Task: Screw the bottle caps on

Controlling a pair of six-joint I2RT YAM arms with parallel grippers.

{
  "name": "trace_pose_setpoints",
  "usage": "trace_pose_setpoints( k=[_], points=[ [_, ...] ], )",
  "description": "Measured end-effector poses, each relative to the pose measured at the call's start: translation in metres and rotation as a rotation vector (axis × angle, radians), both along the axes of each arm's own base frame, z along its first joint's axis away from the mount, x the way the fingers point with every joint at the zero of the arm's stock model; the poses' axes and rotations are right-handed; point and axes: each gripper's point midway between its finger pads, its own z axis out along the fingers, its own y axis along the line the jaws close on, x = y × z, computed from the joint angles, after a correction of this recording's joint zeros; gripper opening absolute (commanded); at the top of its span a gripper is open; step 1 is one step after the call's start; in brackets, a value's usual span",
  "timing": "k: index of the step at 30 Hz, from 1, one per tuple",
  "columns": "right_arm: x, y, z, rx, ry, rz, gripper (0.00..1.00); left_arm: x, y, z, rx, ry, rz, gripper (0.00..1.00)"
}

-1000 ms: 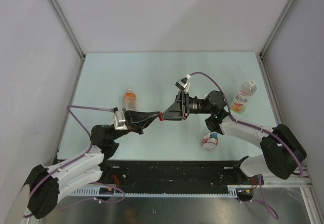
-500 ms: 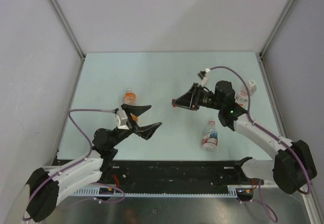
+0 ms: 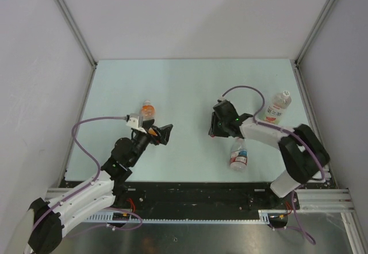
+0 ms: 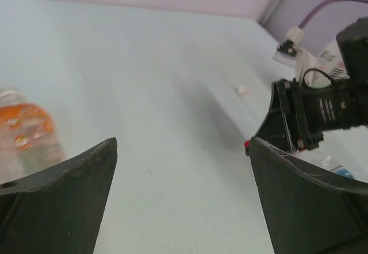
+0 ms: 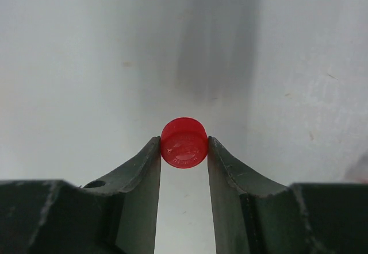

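Though top view leaves grip unclear, right wrist view shows right fingers [image 5: 146,168] pinching red cap [image 5: 184,141]: small, round, glossy, embossed face, over surface [image 5: 86,64]. Left fingers [image 4: 80,173] spread wide, beside orange bottle [image 4: 26,130]. Only left wrist view shows white cap [image 4: 244,89] lying on surface.
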Motion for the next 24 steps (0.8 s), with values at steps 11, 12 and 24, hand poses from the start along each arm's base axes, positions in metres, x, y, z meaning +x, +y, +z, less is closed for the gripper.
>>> trace_pose_setpoints(
  k=[11,12,24],
  points=[
    [0.019,-0.002,-0.040,-0.193,0.008,-0.025,0.48,0.008,0.022,-0.034,0.050,0.144,0.141,0.99],
    [0.019,-0.002,-0.040,-0.198,0.004,-0.026,0.51,0.008,0.023,-0.035,0.053,0.148,0.144,0.99],
    [0.023,-0.015,-0.018,-0.300,-0.059,0.021,0.99,0.008,0.027,-0.035,0.062,0.162,0.162,1.00]
  ],
)
